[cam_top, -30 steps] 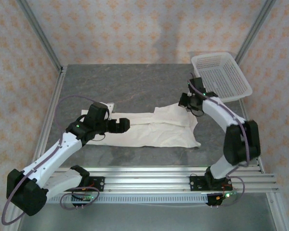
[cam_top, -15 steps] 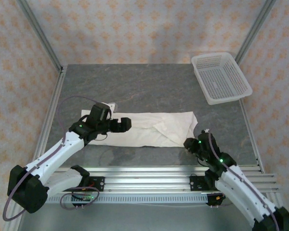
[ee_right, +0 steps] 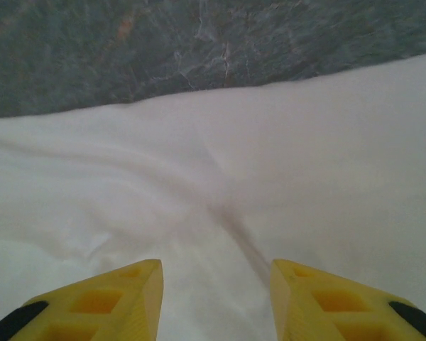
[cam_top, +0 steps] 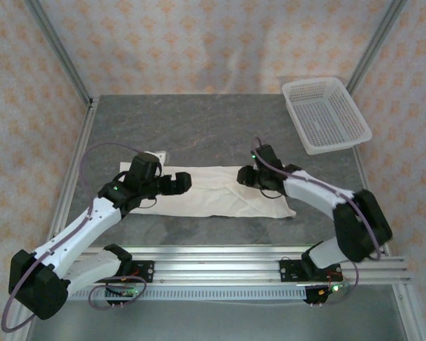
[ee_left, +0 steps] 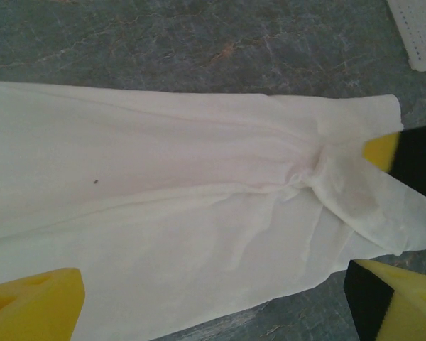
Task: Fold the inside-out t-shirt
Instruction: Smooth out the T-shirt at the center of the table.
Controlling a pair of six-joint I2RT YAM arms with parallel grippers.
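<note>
We see the inside-out t-shirt lying as a long strip across the grey table, our left gripper spread open over its left half, our right gripper likewise open and empty over its right half

The far half of the table is left bare, and room to pass is offered there up to the basket, by which the far right corner is taken up. The middle strip is covered by the low, flat t-shirt. Over it the left gripper and the right gripper are held with fingers spread, a short gap left between them. The near edge is bounded by metal rails.
</note>
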